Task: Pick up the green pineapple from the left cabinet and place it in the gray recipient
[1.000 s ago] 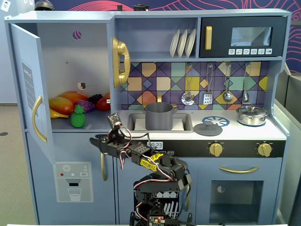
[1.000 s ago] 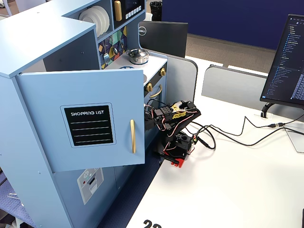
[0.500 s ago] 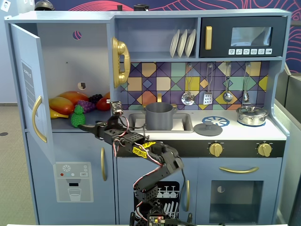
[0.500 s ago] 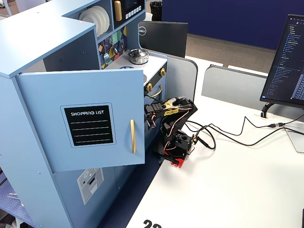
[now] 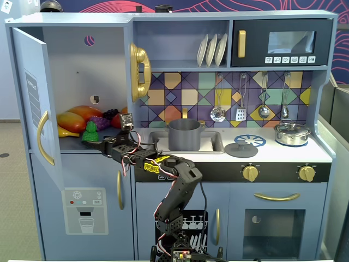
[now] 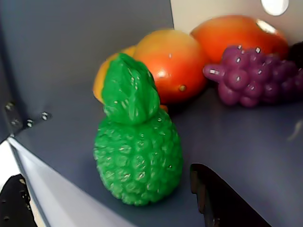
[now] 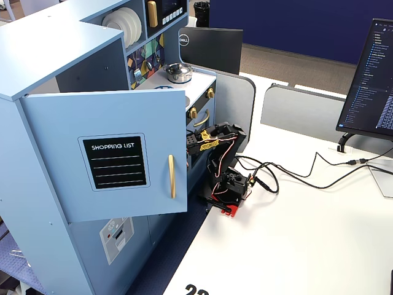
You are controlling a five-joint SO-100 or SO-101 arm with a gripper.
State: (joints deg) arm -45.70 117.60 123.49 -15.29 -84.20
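Observation:
The green pineapple (image 6: 137, 156) stands upright on the floor of the left cabinet (image 5: 76, 60), near its front edge. In a fixed view its leafy top (image 5: 90, 129) and much of its body show above my arm. My gripper (image 6: 106, 177) is open at the shelf's front edge. One dark finger (image 6: 220, 203) is just right of the fruit, the other (image 6: 14, 203) well to its left outside the edge; neither touches it. The gray recipient (image 5: 184, 135) sits in the sink right of the cabinet. In another fixed view the open door (image 7: 116, 153) hides gripper and fruit.
Orange-yellow mangoes (image 6: 175, 66) and purple grapes (image 6: 246, 75) lie close behind the pineapple. The cabinet door (image 5: 32, 103) stands open at the left. A gold phone (image 5: 139, 71) hangs on the wall between cabinet and sink. A silver lidded pot (image 5: 292, 132) stands far right.
The arm has risen and stretched left, from below the counter to the cabinet shelf. The gripper now sits at the pineapple, covering its lower body in a fixed view.

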